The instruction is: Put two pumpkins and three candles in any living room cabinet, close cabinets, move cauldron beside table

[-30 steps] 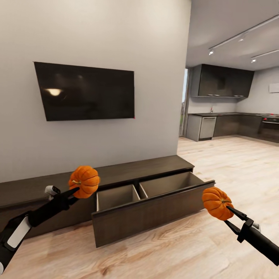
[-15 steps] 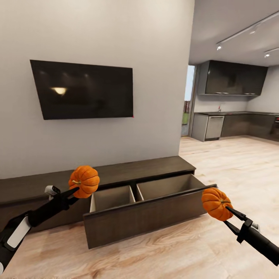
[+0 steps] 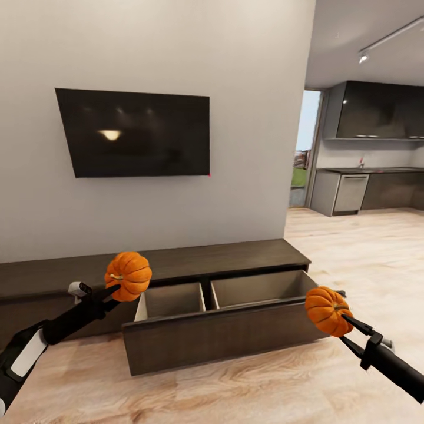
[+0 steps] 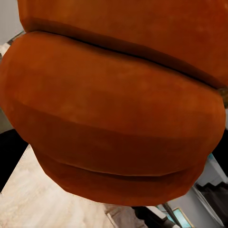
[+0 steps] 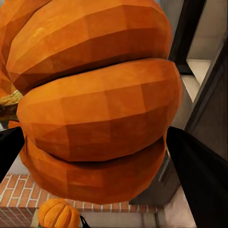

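Two orange ribbed pumpkins are held up in front of the cabinet (image 3: 235,256), a long low dark brown unit along the wall. My left gripper (image 3: 119,284) is shut on one pumpkin (image 3: 128,275), just left of the open drawer (image 3: 218,333). My right gripper (image 3: 343,318) is shut on the other pumpkin (image 3: 327,310), by the drawer's right end. The drawer has two pale compartments with nothing in them. Close up, the left wrist view shows that pumpkin's (image 4: 114,118) skin. In the right wrist view, black fingers (image 5: 202,178) flank the other pumpkin (image 5: 95,109).
A dark TV (image 3: 135,132) hangs on the grey wall above the cabinet. Light wood floor (image 3: 247,383) lies between me and the drawer front. To the right, an opening leads to a kitchen with dark cupboards (image 3: 377,112) and a dishwasher (image 3: 350,194).
The whole view has shifted, so the camera has moved; the open drawer now looks wider and nearer. Both grippers keep their pumpkins at the same places in the picture.
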